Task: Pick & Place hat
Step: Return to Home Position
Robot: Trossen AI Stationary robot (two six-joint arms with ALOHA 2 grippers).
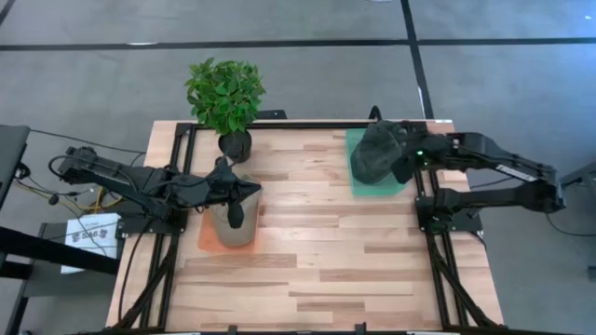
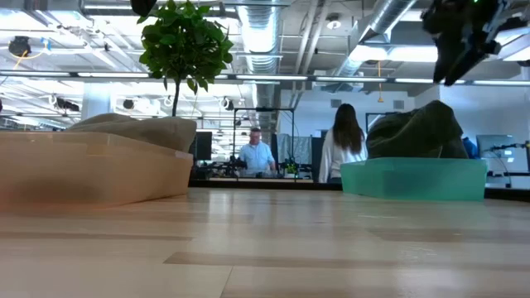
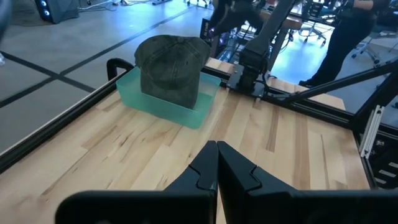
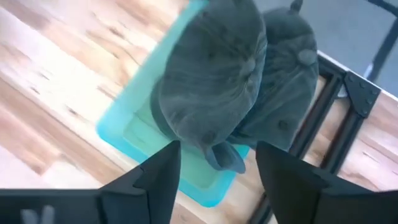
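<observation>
Two dark grey hats rest side by side in a teal bin at the table's far right; they also show as a dark heap. My right gripper hangs open above them, clear of the cloth, fingers pointing down. A beige hat rests in an orange bin on the table's left. My left gripper is shut and empty, held over that bin.
A potted plant stands at the far edge, just behind the orange bin. Bare wood lies between the two bins and toward the near edge. Two people stand in the room beyond the table.
</observation>
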